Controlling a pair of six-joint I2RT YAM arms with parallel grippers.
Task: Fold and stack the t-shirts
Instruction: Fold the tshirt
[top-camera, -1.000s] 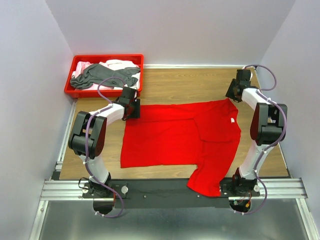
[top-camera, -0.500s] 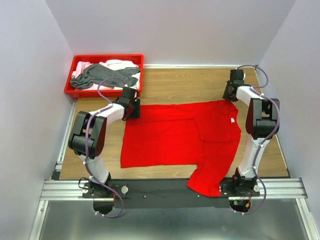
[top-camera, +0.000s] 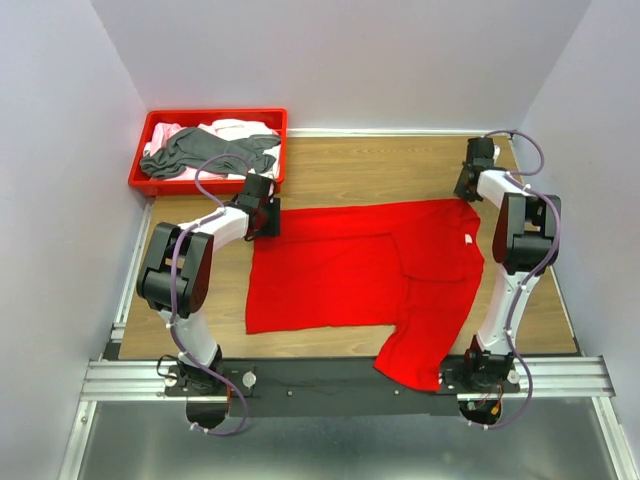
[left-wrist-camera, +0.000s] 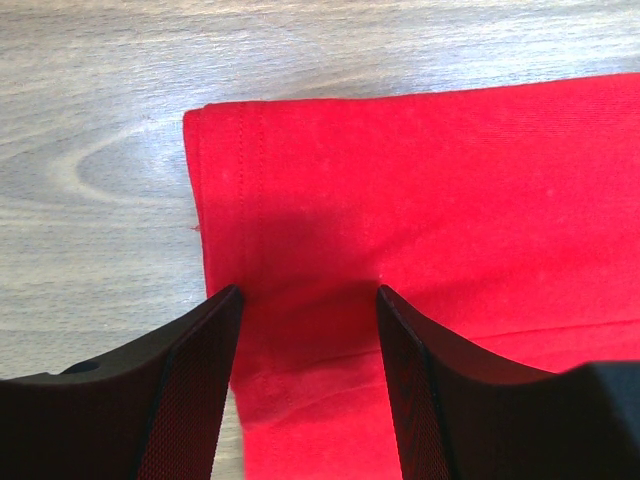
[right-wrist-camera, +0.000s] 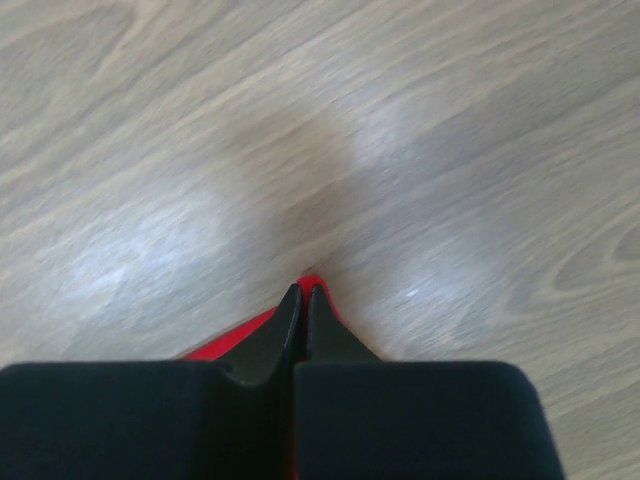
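Right wrist: tee (right-wrist-camera: 228, 345) mostly behind hand (right-wrist-camera: 303, 292)

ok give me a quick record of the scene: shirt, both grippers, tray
laid out: bright red cloth t-shirt, flat on the wooden table
left gripper: open, over the shirt's hemmed corner
right gripper: shut on the shirt's far right corner
tray: red plastic tray, far left, holds a dark grey shirt and a pale pink shirt
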